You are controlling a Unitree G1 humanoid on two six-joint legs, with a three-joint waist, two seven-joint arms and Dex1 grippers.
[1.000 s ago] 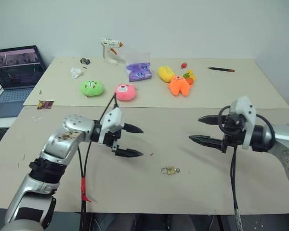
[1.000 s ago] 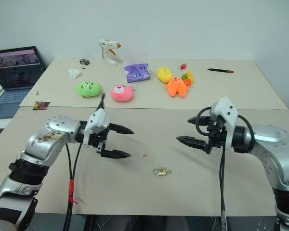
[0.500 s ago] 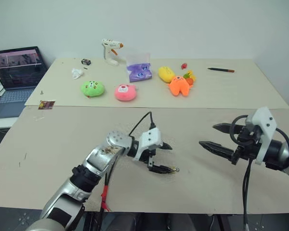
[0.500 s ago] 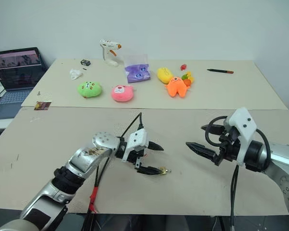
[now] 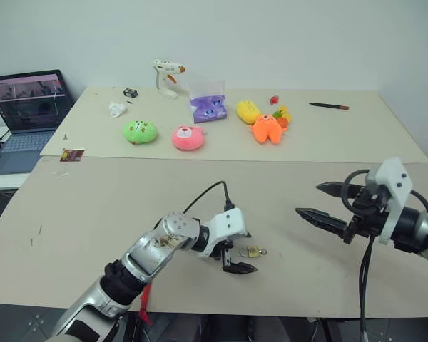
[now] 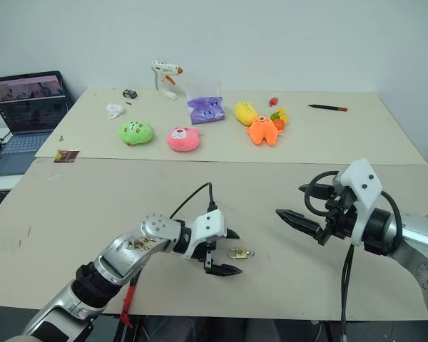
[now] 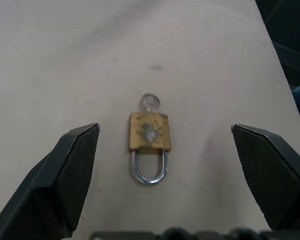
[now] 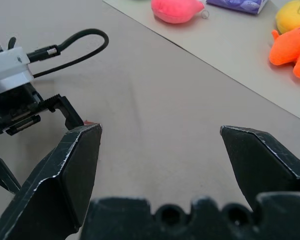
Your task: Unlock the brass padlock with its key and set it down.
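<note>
The brass padlock [image 5: 251, 251] lies flat on the near table, a small gold body with a silver shackle [image 7: 149, 168]. The key [image 7: 150, 101] sticks out of the body's end opposite the shackle, only its round silver head showing. My left gripper [image 6: 235, 252] is low over the table and open, one black finger [image 7: 72, 165] on each side of the padlock, touching neither side. My right gripper [image 5: 309, 199] hangs open and empty above the table, off to the right of the padlock and pointing toward it.
On the far table lie green [image 5: 139, 131], pink [image 5: 187, 137], orange [image 5: 267, 128] and yellow [image 5: 247, 111] plush toys, a purple bag [image 5: 207, 107], a glue gun [image 5: 167, 75] and a pen [image 5: 328, 106]. A laptop [image 5: 25, 107] stands at far left. The table's front edge runs on the near side of the padlock.
My left gripper has swung right and down from mid-table until its open fingers straddle the padlock. My right gripper drew back a little to the right, still open.
</note>
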